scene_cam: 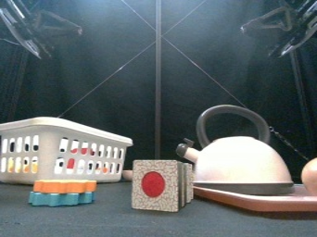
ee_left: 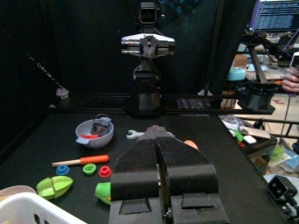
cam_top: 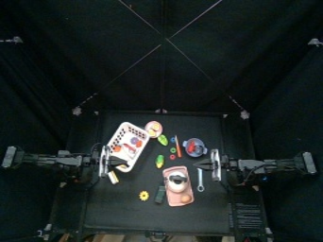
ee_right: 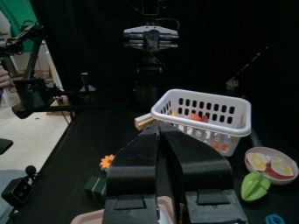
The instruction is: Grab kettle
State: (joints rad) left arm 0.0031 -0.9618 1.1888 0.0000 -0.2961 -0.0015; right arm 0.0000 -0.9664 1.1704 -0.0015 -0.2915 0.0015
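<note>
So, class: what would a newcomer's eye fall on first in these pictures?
Probably the kettle, large at the front view's right, standing on the pink board. Next the white basket on the left and the red-dotted block between them. Both arms hang back at the table's sides, end effectors shut.

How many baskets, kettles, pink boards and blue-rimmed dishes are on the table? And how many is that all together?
White slatted plastic basket: 1
Small rounded whitish-grey toy kettle: 1
Flat salmon-pink board: 1
Round blue-rimmed dish with red inside: 1
Total: 4
</note>
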